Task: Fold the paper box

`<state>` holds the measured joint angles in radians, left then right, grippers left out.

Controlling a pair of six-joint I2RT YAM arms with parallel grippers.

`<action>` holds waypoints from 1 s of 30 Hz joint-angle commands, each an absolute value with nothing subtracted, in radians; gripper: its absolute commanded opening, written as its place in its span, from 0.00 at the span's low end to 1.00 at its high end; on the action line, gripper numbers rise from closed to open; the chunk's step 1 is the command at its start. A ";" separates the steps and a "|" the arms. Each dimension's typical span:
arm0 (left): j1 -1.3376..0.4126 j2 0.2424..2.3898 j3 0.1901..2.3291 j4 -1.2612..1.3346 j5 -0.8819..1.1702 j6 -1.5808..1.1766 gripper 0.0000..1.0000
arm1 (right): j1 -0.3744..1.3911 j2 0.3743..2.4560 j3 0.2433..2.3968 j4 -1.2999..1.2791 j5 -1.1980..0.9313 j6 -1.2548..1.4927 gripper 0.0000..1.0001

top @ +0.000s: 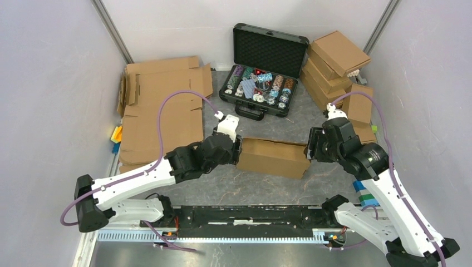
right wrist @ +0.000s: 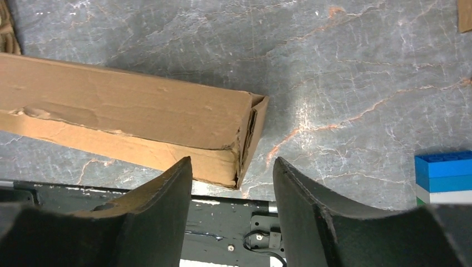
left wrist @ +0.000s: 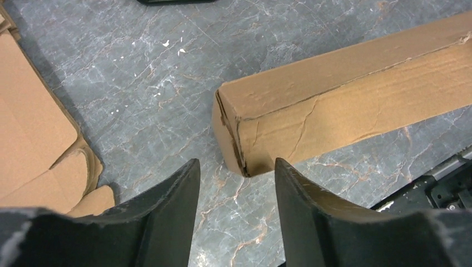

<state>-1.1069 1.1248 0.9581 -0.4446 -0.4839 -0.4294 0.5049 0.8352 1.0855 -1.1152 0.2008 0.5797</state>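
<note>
Spread left tool (left wrist: 236,161) and right tool (right wrist: 231,159) flank paper box (top: 273,157), far ends cropped.

Light: bright, even, diffuse from overhead.
Shadows: soft, faint, hugging the paper box (right wrist: 139,111) on the table (right wrist: 362,72).
Sharpness: wrist views crisp; top view slightly coarse.

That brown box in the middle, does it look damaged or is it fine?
A bit battered. The box has wrinkles and a crumpled corner at its left end, and a long dent along its near side. The end flap on the right gapes slightly instead of sitting flush.
</note>
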 commanded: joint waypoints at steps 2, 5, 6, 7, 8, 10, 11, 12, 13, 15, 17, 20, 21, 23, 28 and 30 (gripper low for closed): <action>-1.112 1.049 1.012 -0.568 -0.473 -0.437 0.70 | 0.509 0.819 1.112 -1.104 0.116 0.513 0.66; -1.113 0.989 1.030 -0.607 -0.446 -0.404 0.86 | 0.509 0.805 1.102 -1.093 0.083 0.484 0.79; -1.113 0.968 1.037 -0.605 -0.414 -0.375 0.90 | 0.509 0.793 1.099 -1.091 0.081 0.476 0.90; -1.113 0.953 1.045 -0.604 -0.396 -0.348 0.94 | 0.509 0.784 1.091 -1.084 0.076 0.461 0.94; -1.112 0.946 1.059 -0.602 -0.385 -0.326 0.97 | 0.509 0.766 1.083 -1.078 0.073 0.450 0.98; -1.112 0.947 1.089 -0.586 -0.334 -0.251 1.00 | 0.509 0.734 1.055 -1.053 0.024 0.413 0.98; -1.110 0.959 1.112 -0.580 -0.297 -0.222 1.00 | 0.509 0.715 1.038 -1.034 0.004 0.398 0.98; -1.109 0.980 1.134 -0.572 -0.247 -0.183 1.00 | 0.509 0.699 1.018 -1.019 -0.052 0.380 0.98; -1.108 1.004 1.162 -0.561 -0.200 -0.150 1.00 | 0.509 0.681 0.998 -1.001 -0.083 0.364 0.98; -1.106 1.078 1.227 -0.551 -0.112 -0.079 1.00 | 0.509 0.653 0.945 -0.987 -0.115 0.342 0.98; -1.101 1.169 1.314 -0.566 -0.041 -0.029 1.00 | 0.509 0.626 0.897 -0.971 -0.142 0.308 0.98; -1.094 1.307 1.461 -0.596 0.050 0.032 1.00 | 0.509 0.568 0.832 -0.936 -0.156 0.278 0.98; -1.088 1.359 1.515 -0.608 0.083 0.038 1.00 | 0.509 0.549 0.818 -0.929 -0.151 0.272 0.98; -1.062 1.451 1.615 -0.625 0.151 0.034 1.00 | 0.509 0.523 0.790 -0.919 -0.114 0.269 0.98; -1.021 1.685 1.838 -0.705 0.281 0.025 0.99 | 0.509 0.451 0.699 -0.853 -0.032 0.292 0.98; -1.019 1.743 1.890 -0.727 0.320 0.021 0.96 | 0.509 0.386 0.659 -0.804 -0.008 0.307 0.97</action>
